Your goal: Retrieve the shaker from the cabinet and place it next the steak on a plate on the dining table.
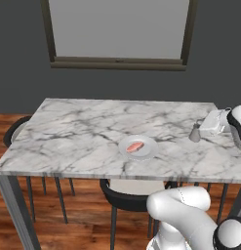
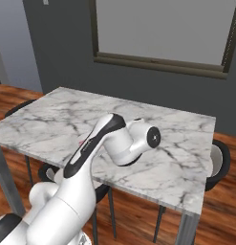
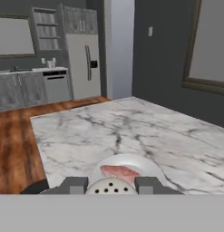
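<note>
The dining table (image 1: pixel 83 141) has a white marble top. Near its front edge lies the round plate (image 1: pixel 146 152) with the pink steak (image 1: pixel 135 146) on it. To the plate's right, my gripper (image 1: pixel 201 128) is shut on the small grey shaker (image 1: pixel 194 133), held low by the tabletop; I cannot tell whether it touches. In the hand view the shaker's perforated top (image 3: pixel 111 186) sits between my fingertips (image 3: pixel 75 184), with the plate (image 3: pixel 145 164) and steak (image 3: pixel 119 171) just beyond it. In the right base view my arm covers the plate.
A dark chair (image 1: pixel 126 194) is tucked under the table's front edge, another (image 1: pixel 14 131) at its left end, and one (image 2: pixel 219 160) at the right end. A window (image 1: pixel 117 29) is set in the dark wall behind. Kitchen cabinets and a fridge (image 3: pixel 84 65) stand far off.
</note>
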